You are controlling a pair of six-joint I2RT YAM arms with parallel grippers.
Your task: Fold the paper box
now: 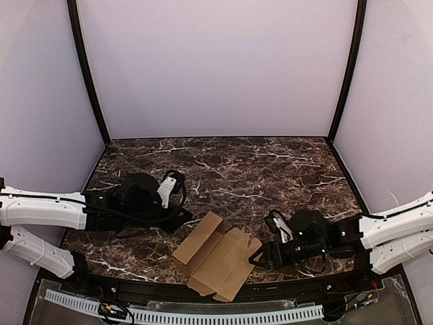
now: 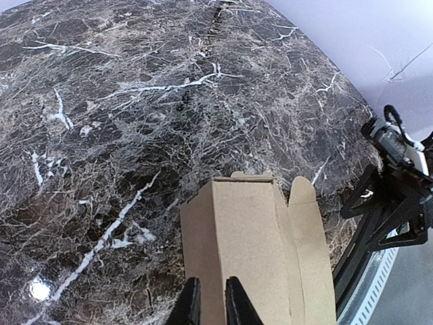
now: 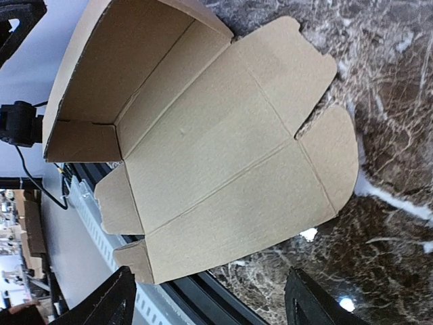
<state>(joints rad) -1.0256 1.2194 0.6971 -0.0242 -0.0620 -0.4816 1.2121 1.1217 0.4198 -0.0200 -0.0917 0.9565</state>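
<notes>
Box [image 1: 216, 261] half-folded, one panel raised, at near tabletop [image 1: 237, 169] edge, slightly overhanging. Right hand [image 3: 213, 301] wide open, empty; left hand [image 2: 213, 308] nearly closed, empty. Risk: push slides box off edge.

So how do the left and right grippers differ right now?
The left gripper has its fingers nearly together, while the right gripper is spread wide. The left gripper sits apart from the box, beyond its far left side. The right gripper is close by the box's right edge. Both are empty and low over the table.
</notes>
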